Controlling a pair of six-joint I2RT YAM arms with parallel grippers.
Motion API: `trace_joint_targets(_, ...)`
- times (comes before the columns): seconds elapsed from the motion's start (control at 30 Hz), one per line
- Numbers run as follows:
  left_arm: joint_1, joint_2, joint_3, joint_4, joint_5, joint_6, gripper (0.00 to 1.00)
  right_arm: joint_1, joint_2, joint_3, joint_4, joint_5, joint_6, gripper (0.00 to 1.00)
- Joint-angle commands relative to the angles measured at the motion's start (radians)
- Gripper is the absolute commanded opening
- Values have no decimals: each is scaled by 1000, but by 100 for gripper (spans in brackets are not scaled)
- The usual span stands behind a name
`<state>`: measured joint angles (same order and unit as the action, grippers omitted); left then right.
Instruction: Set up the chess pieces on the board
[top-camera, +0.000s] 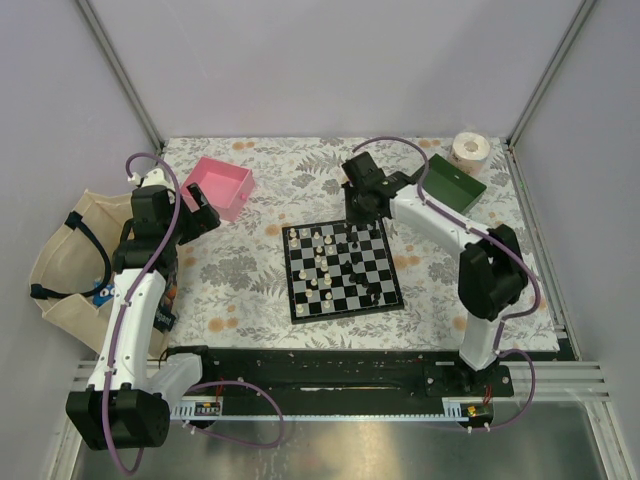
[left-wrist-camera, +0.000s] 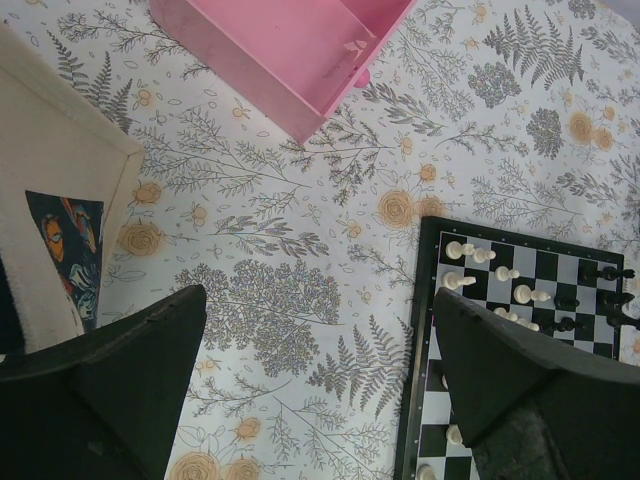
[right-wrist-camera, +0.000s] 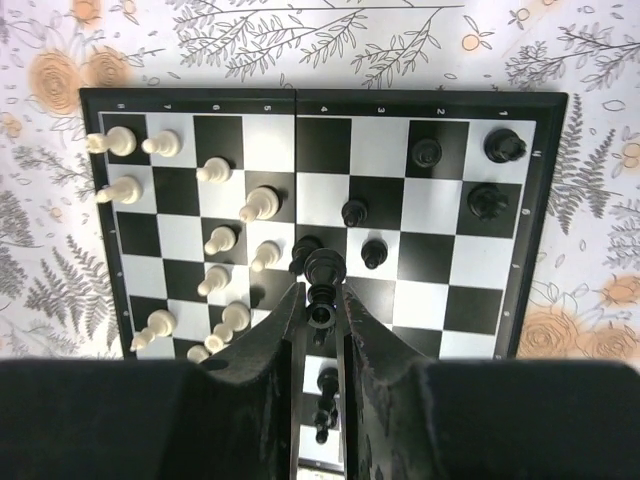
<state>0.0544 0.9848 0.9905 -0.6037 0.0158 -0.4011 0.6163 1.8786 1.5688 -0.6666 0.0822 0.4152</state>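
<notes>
Your right end effector (right-wrist-camera: 322, 298) pinches a black chess piece (right-wrist-camera: 322, 268) to set it on the board (right-wrist-camera: 440, 205). Your left end effector (left-wrist-camera: 320, 300) hangs spread wide, out of the way.

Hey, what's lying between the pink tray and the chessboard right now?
Only bare floral tablecloth lies between the pink tray and the board. The left wrist view shows that stretch plainly.

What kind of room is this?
Probably a robot lab booth: a left arm and right arm bolted to a rail, plain walls around a flowery table, a small chessboard.
</notes>
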Motion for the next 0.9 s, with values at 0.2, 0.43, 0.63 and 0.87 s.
trace_joint_targets(0.2, 9, 15, 7, 35, 27, -12, 99, -16, -234, -168, 22, 97, 2, 15)
trace_joint_targets(0.43, 9, 15, 7, 33, 35, -13, 99, -95, -268, -279, 27, 79, -6, 15)
trace_joint_targets(0.63, 9, 15, 7, 35, 33, -12, 99, -133, -257, -319, 38, 62, -6, 15)
trace_joint_targets(0.87, 9, 15, 7, 35, 36, -12, 99, -147, -224, -326, 42, 54, -9, 15)
